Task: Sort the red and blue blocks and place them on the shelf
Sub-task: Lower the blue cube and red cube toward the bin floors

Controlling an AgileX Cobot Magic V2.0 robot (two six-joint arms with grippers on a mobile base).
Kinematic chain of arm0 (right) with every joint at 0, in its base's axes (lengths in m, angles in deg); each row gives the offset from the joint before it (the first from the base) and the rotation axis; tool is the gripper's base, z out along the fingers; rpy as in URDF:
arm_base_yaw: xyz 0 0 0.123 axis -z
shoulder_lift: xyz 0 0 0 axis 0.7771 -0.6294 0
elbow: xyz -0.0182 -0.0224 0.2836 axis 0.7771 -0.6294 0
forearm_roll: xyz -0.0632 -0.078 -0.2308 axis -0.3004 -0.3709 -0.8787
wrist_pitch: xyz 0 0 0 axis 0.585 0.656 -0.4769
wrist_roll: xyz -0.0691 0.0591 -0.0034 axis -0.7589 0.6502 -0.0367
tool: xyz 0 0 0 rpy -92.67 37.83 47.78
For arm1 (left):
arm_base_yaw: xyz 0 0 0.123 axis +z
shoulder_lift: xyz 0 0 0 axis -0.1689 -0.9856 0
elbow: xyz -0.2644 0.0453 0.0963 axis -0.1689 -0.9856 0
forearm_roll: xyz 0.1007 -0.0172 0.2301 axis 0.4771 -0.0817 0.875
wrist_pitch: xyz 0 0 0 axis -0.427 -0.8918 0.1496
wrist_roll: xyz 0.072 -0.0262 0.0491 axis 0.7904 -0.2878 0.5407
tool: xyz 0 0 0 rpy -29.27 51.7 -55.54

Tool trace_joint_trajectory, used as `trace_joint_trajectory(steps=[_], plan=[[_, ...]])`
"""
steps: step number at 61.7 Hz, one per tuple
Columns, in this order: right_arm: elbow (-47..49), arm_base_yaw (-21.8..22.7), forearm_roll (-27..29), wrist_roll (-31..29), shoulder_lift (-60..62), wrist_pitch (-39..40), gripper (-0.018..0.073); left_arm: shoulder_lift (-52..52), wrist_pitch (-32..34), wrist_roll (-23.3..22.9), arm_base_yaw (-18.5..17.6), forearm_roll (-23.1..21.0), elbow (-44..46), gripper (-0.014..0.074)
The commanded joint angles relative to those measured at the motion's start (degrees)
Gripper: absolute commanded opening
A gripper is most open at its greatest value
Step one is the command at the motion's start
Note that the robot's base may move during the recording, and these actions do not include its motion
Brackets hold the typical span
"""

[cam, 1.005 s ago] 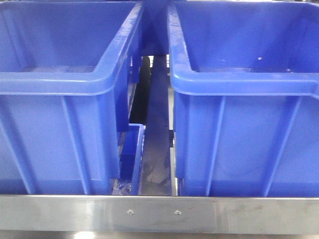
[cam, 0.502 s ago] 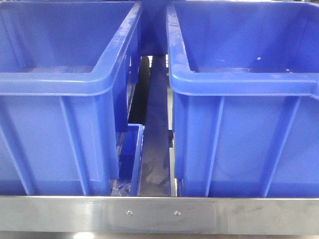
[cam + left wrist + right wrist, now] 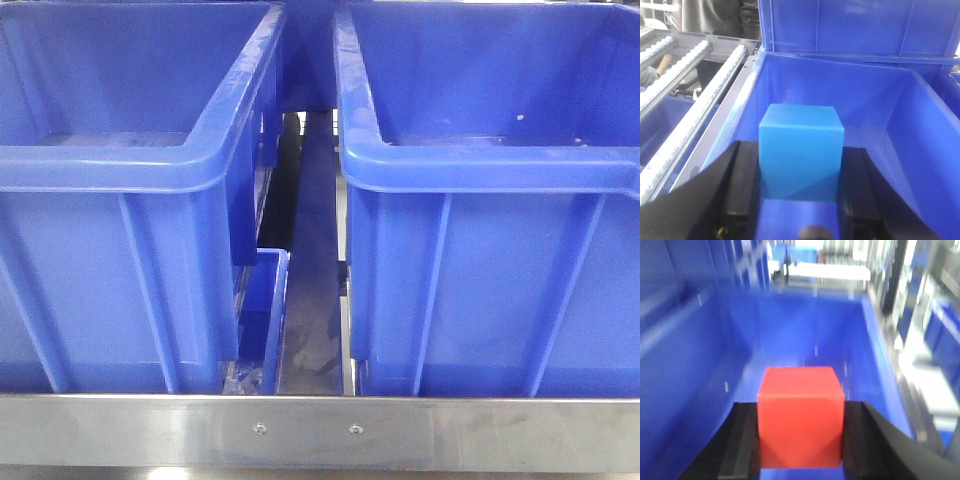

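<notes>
In the left wrist view the blue block (image 3: 801, 150), a light blue cube, sits between the black fingers of my left gripper (image 3: 800, 172), which is shut on it above the floor of a blue bin (image 3: 850, 95). The right wrist view shows the red block (image 3: 800, 415) clamped the same way in my right gripper (image 3: 801, 432), inside another blue bin (image 3: 690, 365). The shelf shows as a steel front rail (image 3: 320, 430) with two screws, and as white roller tracks (image 3: 685, 130). Neither gripper appears in the front view.
Two large blue bins (image 3: 110, 280) (image 3: 500, 280) stand side by side on the shelf behind the rail, with a narrow gap (image 3: 315, 300) between them. A smaller blue bin edge (image 3: 262, 320) shows low in that gap. A person (image 3: 715, 15) stands beyond the rollers.
The bins and the rail shifted slightly left and down in the front view a second ago. They have held still since.
</notes>
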Motion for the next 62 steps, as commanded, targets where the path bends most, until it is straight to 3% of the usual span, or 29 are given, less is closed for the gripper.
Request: trace_joint_trajectory(steps=[1,13,20,32,42,53,62], plan=[[2.84,-0.03,-0.21,-0.34,-1.13,5.19,0.0045,-0.86,4.86,-0.55,-1.13,-0.74,2.37,0.0124],[6.26,-0.7,-0.21,-0.34,-7.36,5.73,0.0043,-5.14,4.86,0.23,-7.8,-0.62,5.07,0.0124],[9.29,-4.7,-0.21,-0.34,-12.81,6.74,0.0043,-10.29,5.57,0.23,-13.35,0.87,6.24,0.0124],[11.67,-12.09,-0.26,-0.34,-22.66,11.67,0.0043,-19.66,13.81,0.23,-21.07,0.87,7.09,0.0125],[11.67,-12.53,-0.26,-0.34,-30.78,17.03,0.0043,-26.81,21.66,0.23,-21.79,0.87,7.09,0.0124],[11.67,-12.53,-0.26,-0.34,-35.28,17.67,0.0054,-32.69,21.56,0.23,-21.79,0.87,7.09,0.0127],[11.67,-12.53,-0.26,-0.34,-36.03,17.67,0.0148,-34.35,21.36,-0.14,-21.79,0.49,7.09,0.0164]])
